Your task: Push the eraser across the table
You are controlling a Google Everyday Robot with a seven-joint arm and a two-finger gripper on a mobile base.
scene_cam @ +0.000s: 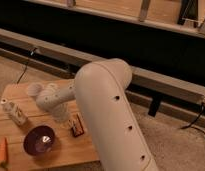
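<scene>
Eraser [77,128] on table [18,96], long axis pointing toward near edge, tool [66,119] just beside it, opening cannot be told

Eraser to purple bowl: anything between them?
Camera view shows only bare table planks between the eraser and the purple bowl. The gripper hangs just behind that gap, beside the eraser.
</scene>
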